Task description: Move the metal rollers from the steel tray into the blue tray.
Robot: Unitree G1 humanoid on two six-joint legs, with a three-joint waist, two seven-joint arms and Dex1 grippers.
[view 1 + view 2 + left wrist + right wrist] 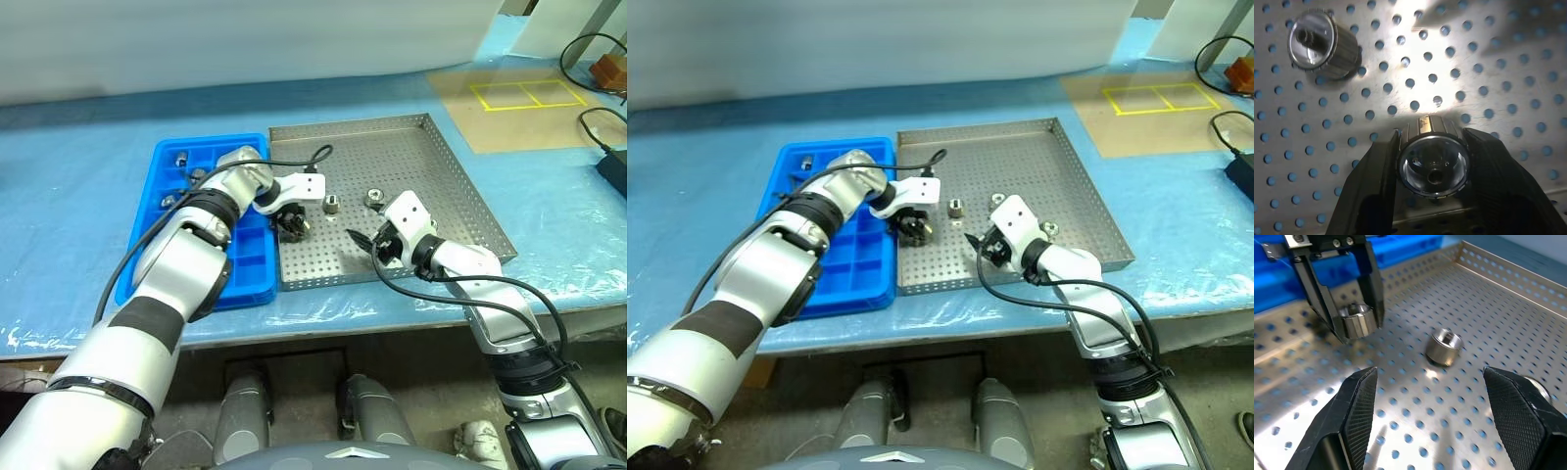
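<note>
Now a ribbed, shiny roller (pixel 1432 159) — hollow-centred — between left claw (pixel 1352 320) fingers; right claw (pixel 1437 401) wide.

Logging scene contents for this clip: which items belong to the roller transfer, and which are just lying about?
Job: steel tray; blue tray; metal rollers, one in the shut left gripper, others loose; open right gripper.
Lying about: black cables; yellow-taped board.

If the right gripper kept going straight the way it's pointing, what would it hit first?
Probably a loose metal roller lying on the steel tray ahead of the open right gripper; depth is uncertain, so it might instead pass it.
</note>
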